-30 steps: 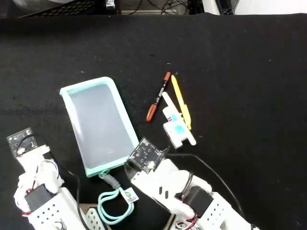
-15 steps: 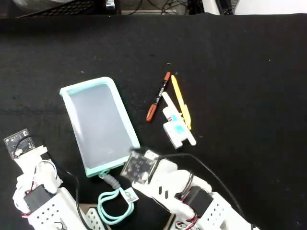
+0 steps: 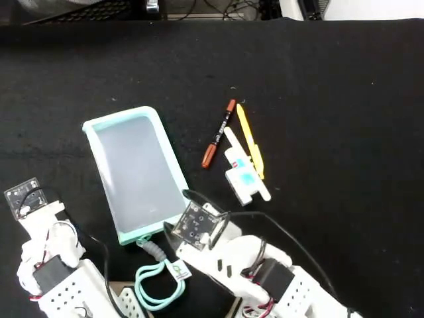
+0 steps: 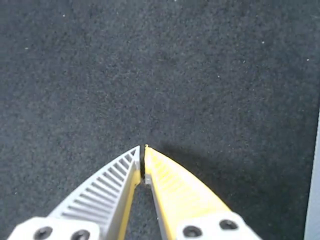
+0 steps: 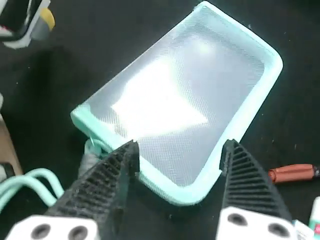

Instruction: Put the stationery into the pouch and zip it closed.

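Note:
The mint-edged translucent pouch [image 3: 136, 172] lies flat left of centre, its cord loop [image 3: 159, 285] trailing toward the front edge. A red-brown pen [image 3: 218, 134], a yellow pen [image 3: 250, 141] and a white-and-blue item [image 3: 244, 175] lie together right of the pouch. My right gripper [image 5: 180, 162] is open just above the pouch [image 5: 190, 105], its black fingers [image 5: 125, 165] straddling the pouch's near corner by the cord. At the front left, away from the pouch, my left gripper [image 4: 144, 150] is shut over bare cloth.
Black cloth [image 3: 318, 99] covers the whole table. The right arm [image 3: 252, 265] crosses the front centre and the left arm [image 3: 50, 265] stands at the front left. Cables and equipment [image 3: 199, 8] sit beyond the far edge.
The right arm's wrist has turned slightly by the pouch's near corner. The left arm has shifted slightly left. Pouch and pens have not moved.

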`<state>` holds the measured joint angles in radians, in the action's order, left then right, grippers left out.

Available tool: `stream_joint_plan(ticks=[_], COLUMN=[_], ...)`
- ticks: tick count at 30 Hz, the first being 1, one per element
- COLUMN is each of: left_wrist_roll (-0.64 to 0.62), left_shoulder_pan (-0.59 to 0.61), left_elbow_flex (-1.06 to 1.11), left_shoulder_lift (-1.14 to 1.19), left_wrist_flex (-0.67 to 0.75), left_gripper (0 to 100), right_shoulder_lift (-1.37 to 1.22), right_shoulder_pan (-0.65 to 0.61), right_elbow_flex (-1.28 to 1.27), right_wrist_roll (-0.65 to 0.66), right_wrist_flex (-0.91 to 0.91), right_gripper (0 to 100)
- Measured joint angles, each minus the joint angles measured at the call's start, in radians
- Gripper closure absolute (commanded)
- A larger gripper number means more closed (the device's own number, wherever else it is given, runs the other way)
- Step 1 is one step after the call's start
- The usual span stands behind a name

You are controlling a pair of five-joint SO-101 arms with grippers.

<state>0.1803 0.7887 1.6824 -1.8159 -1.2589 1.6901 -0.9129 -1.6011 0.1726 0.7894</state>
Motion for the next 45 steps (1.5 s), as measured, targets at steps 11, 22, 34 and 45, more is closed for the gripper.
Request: stream_joint_plan(ticks=[11, 22, 34, 45], left_wrist_roll=[0.0, 0.0, 0.0, 0.0], left_shoulder_pan=[0.0, 0.0, 0.0, 0.0], left_elbow_flex=[0.0, 0.0, 0.0, 0.0], left_shoulder_lift=[0.0, 0.0, 0.0, 0.0], left_wrist_flex=[0.0, 0.0, 0.0, 0.0], left_gripper=[97, 97, 97, 97], right_shoulder_lift=[-0.773, -0.97, -0.99, -1.438], right_shoulder_pan=[-0.17, -0.256, -0.249, -0.221], right_elbow_flex=[0.282, 0.338, 0.275, 0.64], right_wrist_roll=[-0.097, -0.215, -0.216, -0.153], right_wrist_flex=[-0.08, -0.104, -0.265, -0.031], right_gripper=[70.8, 70.8, 71.2, 71.3])
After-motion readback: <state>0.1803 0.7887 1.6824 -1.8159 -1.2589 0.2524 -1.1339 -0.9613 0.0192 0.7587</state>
